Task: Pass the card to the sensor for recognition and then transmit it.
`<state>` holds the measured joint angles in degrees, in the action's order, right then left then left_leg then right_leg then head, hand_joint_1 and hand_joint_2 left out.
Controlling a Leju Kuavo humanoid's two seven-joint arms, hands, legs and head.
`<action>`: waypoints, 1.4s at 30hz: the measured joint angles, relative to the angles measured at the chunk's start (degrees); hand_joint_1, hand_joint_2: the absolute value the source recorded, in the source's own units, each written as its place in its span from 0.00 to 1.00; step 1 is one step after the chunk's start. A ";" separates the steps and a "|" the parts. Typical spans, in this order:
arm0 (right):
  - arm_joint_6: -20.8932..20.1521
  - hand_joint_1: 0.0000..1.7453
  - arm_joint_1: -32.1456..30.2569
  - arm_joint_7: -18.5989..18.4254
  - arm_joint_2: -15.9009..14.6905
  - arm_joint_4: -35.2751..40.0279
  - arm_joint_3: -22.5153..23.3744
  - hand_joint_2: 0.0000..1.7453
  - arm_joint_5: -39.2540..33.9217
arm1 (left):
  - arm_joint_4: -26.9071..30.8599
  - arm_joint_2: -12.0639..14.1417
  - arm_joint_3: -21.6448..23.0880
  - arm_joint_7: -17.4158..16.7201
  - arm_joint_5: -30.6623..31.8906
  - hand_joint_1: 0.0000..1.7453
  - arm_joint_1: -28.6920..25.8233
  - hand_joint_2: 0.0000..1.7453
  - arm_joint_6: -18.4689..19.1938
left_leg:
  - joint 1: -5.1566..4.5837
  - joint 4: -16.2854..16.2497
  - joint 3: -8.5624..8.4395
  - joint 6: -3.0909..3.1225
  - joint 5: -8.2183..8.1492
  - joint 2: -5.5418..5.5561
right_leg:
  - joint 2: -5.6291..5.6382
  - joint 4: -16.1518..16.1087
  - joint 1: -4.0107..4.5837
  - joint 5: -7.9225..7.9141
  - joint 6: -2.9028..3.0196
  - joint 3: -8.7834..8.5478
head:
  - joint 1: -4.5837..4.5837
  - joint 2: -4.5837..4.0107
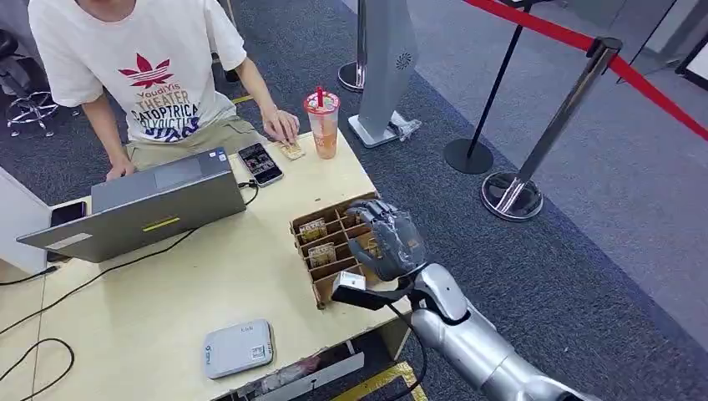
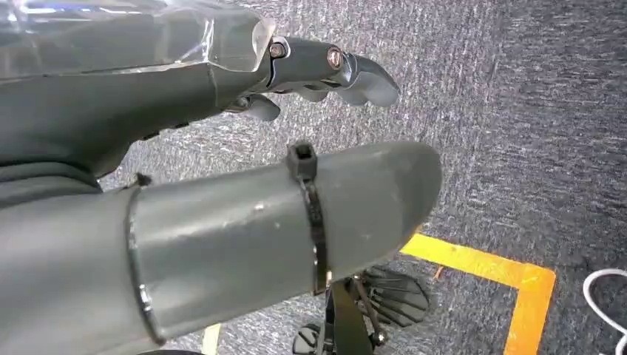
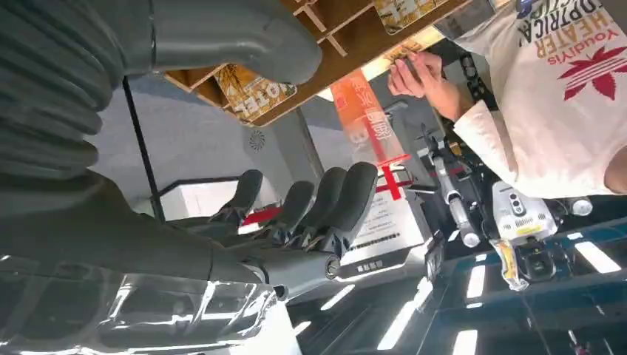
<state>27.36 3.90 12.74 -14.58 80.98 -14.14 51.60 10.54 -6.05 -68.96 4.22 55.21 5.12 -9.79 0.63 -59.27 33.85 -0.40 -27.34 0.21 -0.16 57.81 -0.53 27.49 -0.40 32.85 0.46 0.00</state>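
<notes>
Right hand (image 1: 389,241), dark grey, hovers over the near-right end of the brown wooden compartment card box (image 1: 330,244) on the pale wooden table (image 1: 150,317). Fingers (image 3: 336,200) extended and apart, thumb spread; nothing held. Patterned cards (image 1: 314,230) stand upright in the box's slots, just beside the hand. Left hand (image 2: 296,111) hangs over grey carpet by a yellow floor line (image 2: 510,285), fingers loosely extended, empty. White rectangular sensor box (image 1: 238,347) lies near the table's front edge, well apart from the card box. Person in a white printed T-shirt (image 1: 154,67) sits across, one hand on a card (image 1: 292,150) beside an orange drink cup (image 1: 322,124) and black phone (image 1: 260,163); grey laptop (image 1: 159,200) open.
</notes>
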 joint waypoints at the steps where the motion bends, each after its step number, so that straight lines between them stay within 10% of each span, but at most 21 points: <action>1: -0.18 0.60 0.13 0.00 0.02 -0.22 -0.04 1.00 0.00 | 0.00 0.00 -0.07 -0.04 -0.02 0.00 0.00 0.00 0.00 | 0.00 0.00 0.00 0.00 0.00 0.00 | 0.00 0.00 0.00 0.00 0.00 0.00 | 0.00 0.00; 42: -2.25 0.48 0.17 -2.62 -2.10 -6.84 3.24 1.00 3.36 | 0.00 0.13 -1.16 -0.41 -0.68 0.00 -0.06 0.00 0.00 | 0.00 0.00 -0.01 0.00 0.00 0.00 | 0.01 0.00 0.00 0.00 0.00 0.01 | 0.00 0.00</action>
<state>25.12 4.06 10.12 -16.68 74.14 -10.91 54.97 10.54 -5.92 -70.12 3.80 54.53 5.05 -9.79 0.63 -59.27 33.84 -0.39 -27.35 0.21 -0.15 57.81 -0.54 27.49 -0.40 32.86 0.46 0.00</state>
